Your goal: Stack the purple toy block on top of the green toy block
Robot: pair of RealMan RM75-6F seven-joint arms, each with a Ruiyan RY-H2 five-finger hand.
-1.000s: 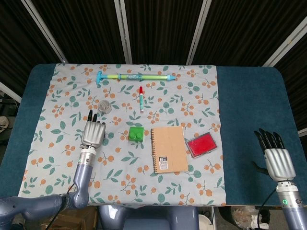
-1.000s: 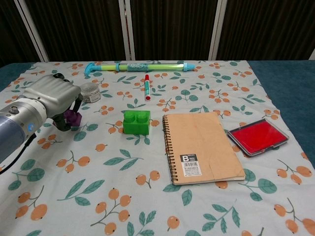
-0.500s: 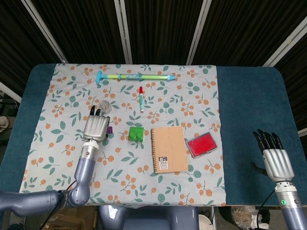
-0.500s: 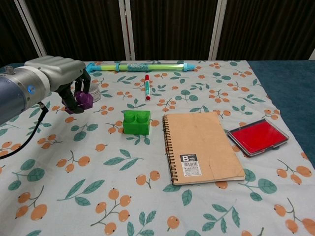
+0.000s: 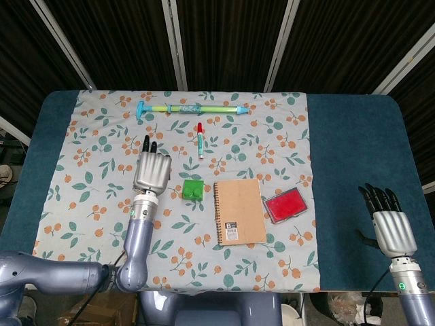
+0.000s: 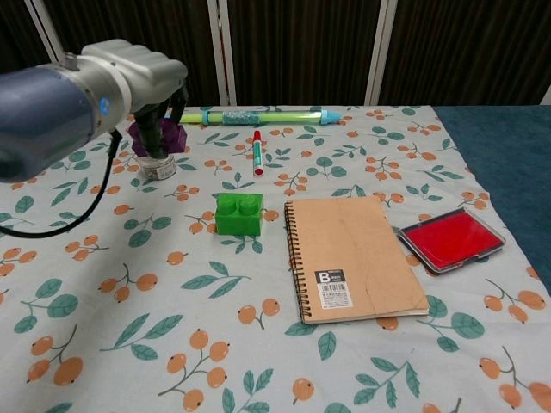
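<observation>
- A tablecloth (image 5: 88, 204) printed with green leaves and orange berries covers most of the table; dark teal felt (image 5: 353, 170) shows bare along its right side and at the left edge.
- Behind the table hang dark pleated curtains (image 5: 224, 41) crossed by pale metal bars.
- The left hand (image 5: 152, 171), silver-backed with black fingertips, is raised above the cloth just left of the green toy block (image 5: 192, 189); in the chest view its fingers (image 6: 153, 129) are curled around the purple toy block (image 6: 172, 135), which hangs clear of the table.
- The purple toy block looks faceted and glossy; only part of it shows past the fingers.
- The green toy block sits flat on the cloth, a stubby plastic brick with two round studs on top, just left of a spiral-bound kraft notebook (image 5: 239, 210).
- A red stamp pad in a clear, rounded tray (image 5: 284, 206) lies right of the notebook.
- A small round jar (image 6: 157, 165) stands under the raised hand in the chest view.
- A red-capped marker (image 5: 200, 140) and a long green-and-blue tube toy (image 5: 190, 109) lie toward the far edge.
- The right hand (image 5: 393, 226) rests over the teal felt at the near right, well apart from everything, fingers extended side by side and holding nothing.
</observation>
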